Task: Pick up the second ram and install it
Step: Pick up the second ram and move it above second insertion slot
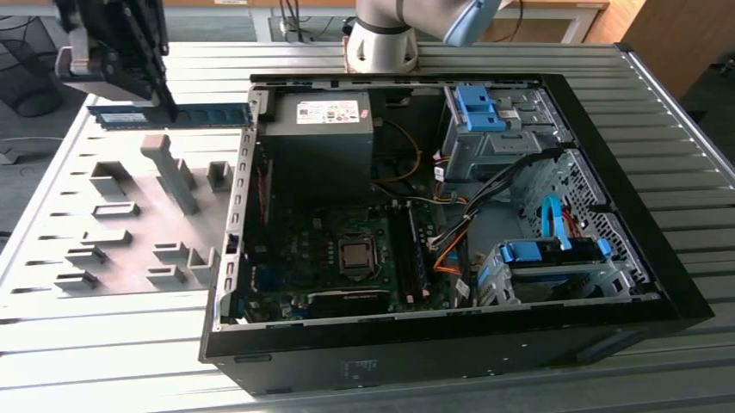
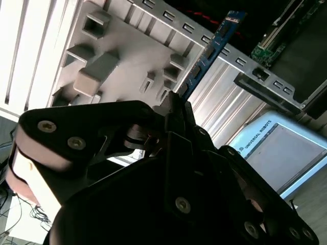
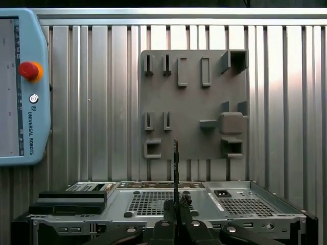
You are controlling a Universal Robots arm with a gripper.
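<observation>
My gripper (image 1: 164,105) is shut on the second ram (image 1: 201,114), a thin blue-green stick held level in the air at the exterior view's upper left. The stick hangs above the grey holder plate (image 1: 126,185), its free end near the outer wall of the open computer case (image 1: 643,267). In the second wrist view the ram (image 2: 212,48) juts out from between my fingertips (image 2: 173,102) past the plate's edge, over the rim of the case. The first wrist view shows the ram (image 3: 176,163) edge-on, rising from my gripper (image 3: 176,206). The motherboard's long dark slots (image 1: 408,249) lie inside the case.
Pale grey holder blocks (image 1: 172,176) stand up from the plate. The arm's base (image 1: 385,39) is behind the case. A teach pendant (image 3: 23,87) lies on the slatted metal table (image 1: 103,361). Drive cages with blue latches (image 1: 483,107) and cables fill the case's right side.
</observation>
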